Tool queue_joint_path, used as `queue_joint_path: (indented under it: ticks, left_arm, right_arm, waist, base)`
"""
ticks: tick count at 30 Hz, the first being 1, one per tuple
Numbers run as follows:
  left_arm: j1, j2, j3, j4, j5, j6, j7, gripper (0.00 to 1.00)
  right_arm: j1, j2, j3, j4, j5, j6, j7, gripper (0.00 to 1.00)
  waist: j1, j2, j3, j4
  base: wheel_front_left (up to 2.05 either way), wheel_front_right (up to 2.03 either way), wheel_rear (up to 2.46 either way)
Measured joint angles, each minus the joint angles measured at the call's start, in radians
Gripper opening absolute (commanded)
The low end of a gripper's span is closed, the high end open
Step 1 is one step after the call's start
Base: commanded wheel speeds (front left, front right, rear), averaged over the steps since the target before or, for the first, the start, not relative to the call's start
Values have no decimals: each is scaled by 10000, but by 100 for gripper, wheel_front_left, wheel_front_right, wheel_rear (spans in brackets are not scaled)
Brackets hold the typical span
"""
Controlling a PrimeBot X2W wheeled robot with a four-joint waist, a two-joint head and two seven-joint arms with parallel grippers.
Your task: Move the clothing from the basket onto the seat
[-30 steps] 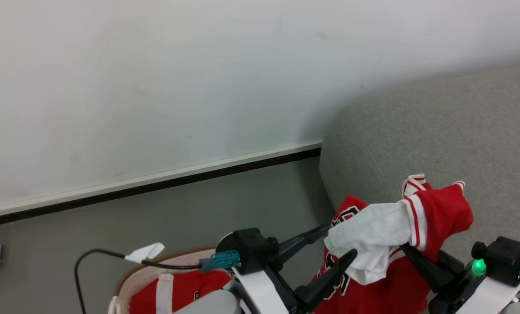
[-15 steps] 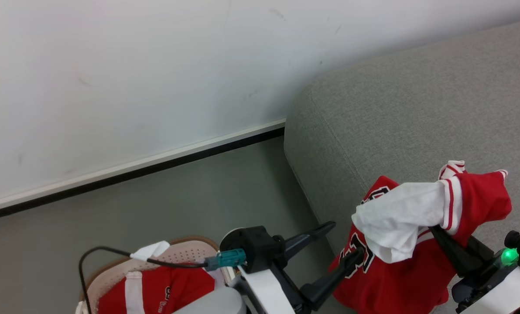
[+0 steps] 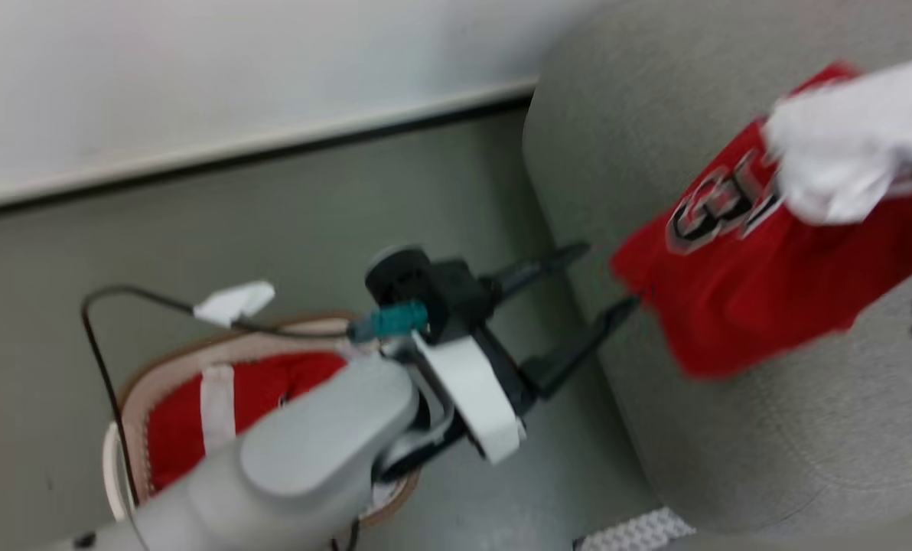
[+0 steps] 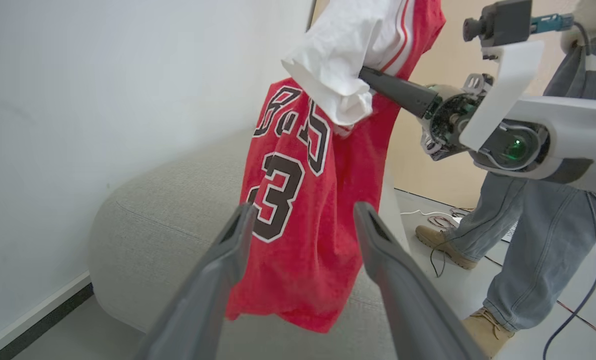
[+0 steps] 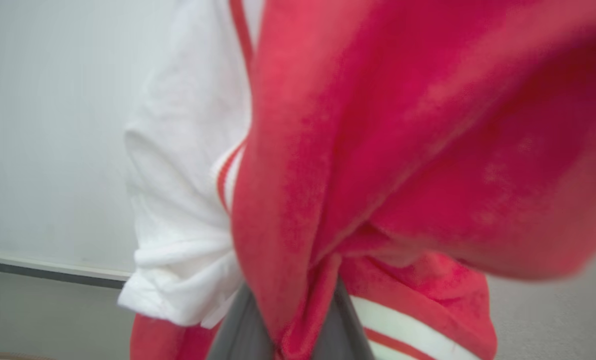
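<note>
A red jersey point(image 4: 298, 200) with dark white-edged numerals and a white panel point(image 4: 338, 60) hangs in the air, with my right gripper point(image 5: 298, 320) shut on its bunched top. It dangles over the rounded end of the light grey seat point(image 3: 731, 444); the head view shows the jersey point(image 3: 762, 275) blurred. My left gripper point(image 3: 607, 275) stands open just left of the jersey's lower edge, holding nothing, and in its wrist view the left gripper point(image 4: 305, 210) frames the jersey between its fingers. More red clothing with a white stripe point(image 3: 257, 390) lies in the basket point(image 3: 219, 348) on the floor.
A white wall with a dark baseboard point(image 3: 272, 149) runs behind the grey floor point(image 3: 196, 229). A person in jeans and tan boots point(image 4: 528, 240) stands close beside the seat's far side. Cables point(image 4: 448, 220) lie on the floor there.
The head camera has swung downward, shifting the whole picture. The jersey in my right gripper now hangs higher and further right of my left gripper, which has stayed open.
</note>
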Motion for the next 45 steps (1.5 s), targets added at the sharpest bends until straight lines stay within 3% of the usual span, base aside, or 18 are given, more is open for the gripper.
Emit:
queue_joint_path:
  ticks: [8,17,23,30,31,32,33,34,39,45]
  left_arm:
    - [-1623,274,196,357,56,0,150,100]
    - [-1873,577,585,276,105,192,36,100]
    - [-1453,763,604,-88,176,460,-23,100]
    - [-1033,909,525,-353,236,711,-46,100]
    - [-981,920,537,-372,236,763,-48,100]
    - [-929,932,541,-389,236,802,-48,100]
    - [-867,947,533,-391,236,846,-50,100]
    - [-791,957,537,-395,238,886,-52,100]
    - [-310,1016,719,-401,186,1020,-65,100]
    - [363,1053,1204,-391,44,1028,-113,100]
  right_arm:
    - [-3182,-94,-2272,2324,-688,0,330,0]
    - [-6264,-1174,-3774,4251,-1220,0,1264,0]
    - [-6421,-1055,-4211,6335,-2023,2,1047,0]
    - [-6164,-205,-4824,8692,-2824,2,276,0]
    - [-6175,-127,-5001,8870,-2863,2,169,18]
    - [-6185,-88,-5160,9031,-2943,2,109,42]
    - [-6181,-50,-5269,9148,-3083,2,56,80]
    - [-6180,23,-5392,9294,-3225,2,50,100]
    - [-5838,316,-5672,8941,-3705,0,0,100]
    - [-3879,988,-5354,7643,-4174,2,0,100]
  waist:
    - [2,0,2043,554]
    - [1,-1,3579,1536]
    - [1,-1,4121,2052]
    - [-1,-2,4238,2239]
    - [-1,-1,4214,2241]
    - [-1,-1,4187,2241]
    - [-1,-1,4149,2241]
    - [-1,-1,4092,2238]
    - [-2,-1,3705,2161]
    - [-2,0,2991,1992]
  base:
    - [0,0,0]
    - [0,0,0]
    - [0,0,0]
    - [0,0,0]
    - [0,0,0]
    - [0,0,0]
    - [0,0,0]
    - [0,0,0]
    - [0,0,0]
    - [0,0,0]
